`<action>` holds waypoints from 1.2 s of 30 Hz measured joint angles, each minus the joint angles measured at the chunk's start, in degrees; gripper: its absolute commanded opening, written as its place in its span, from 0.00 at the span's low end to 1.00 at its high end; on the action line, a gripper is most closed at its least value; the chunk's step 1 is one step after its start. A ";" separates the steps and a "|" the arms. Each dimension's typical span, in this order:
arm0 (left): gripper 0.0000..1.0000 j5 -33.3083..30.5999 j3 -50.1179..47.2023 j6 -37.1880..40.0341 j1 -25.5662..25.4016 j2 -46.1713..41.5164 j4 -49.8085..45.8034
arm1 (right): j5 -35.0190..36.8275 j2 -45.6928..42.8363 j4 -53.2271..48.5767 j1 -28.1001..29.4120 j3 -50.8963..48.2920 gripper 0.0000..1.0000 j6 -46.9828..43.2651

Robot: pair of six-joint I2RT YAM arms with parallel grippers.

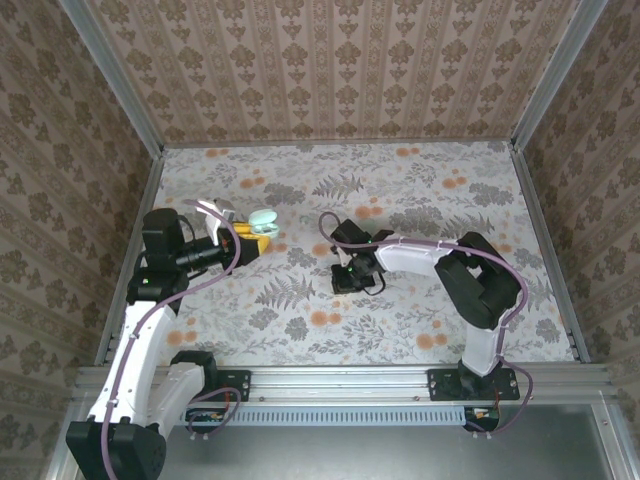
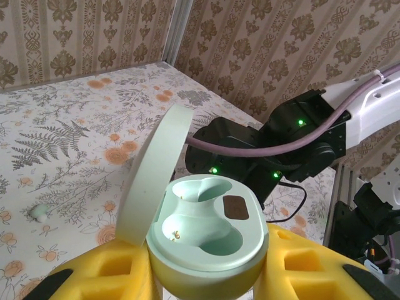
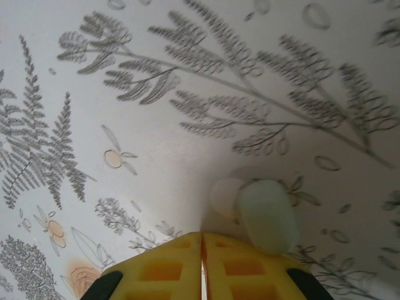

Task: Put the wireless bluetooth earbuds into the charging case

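I am on the step of picking up an earbud, and nothing is in the case yet.

My left gripper (image 1: 252,238) is shut tight on the charging case (image 2: 206,231). It holds the case up off the table (image 1: 420,200), on the left side. The lid (image 2: 153,169) stands open and leans to one side. I can see 2 little holes inside the case, and both look empty.

My right gripper (image 3: 201,250) points down at the table, near the middle. Its 2 yellow pads (image 3: 169,269) are pressed flat together with no gap. There is nothing between them. The earbud (image 3: 267,215) lies on the table just beside the tip of 1 pad. I cannot tell if it touches the pad. So I think the fingers closed on air, and the earbud is not held.

From the left wrist camera I also see a small mint lump (image 2: 39,212) on the table, well apart from the right arm. It may be the other earbud, but it is too small to be sure.

What I think comes next: open the right fingers, slide them over so 1 pad sits on each side of the earbud, and close again gently. The earbud is smooth and round, so it could pop out or roll away if I squeeze off to 1 side. After that I would lift it, carry it to the case, and turn it so it fits 1 hole. The left arm should hold the case steady.
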 measured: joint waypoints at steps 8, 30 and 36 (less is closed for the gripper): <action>0.16 -0.02 0.00 0.00 0.00 1.14 0.09 | 2.27 1.49 -4.70 -3.74 3.52 0.10 -3.45; 0.16 -0.33 0.00 0.44 -0.39 2.25 -0.04 | 14.01 0.79 -16.94 -4.50 12.48 0.35 -4.46; 0.16 -0.46 0.00 0.46 -0.39 2.45 -0.02 | 18.14 0.79 -19.85 -0.48 18.29 0.41 -1.38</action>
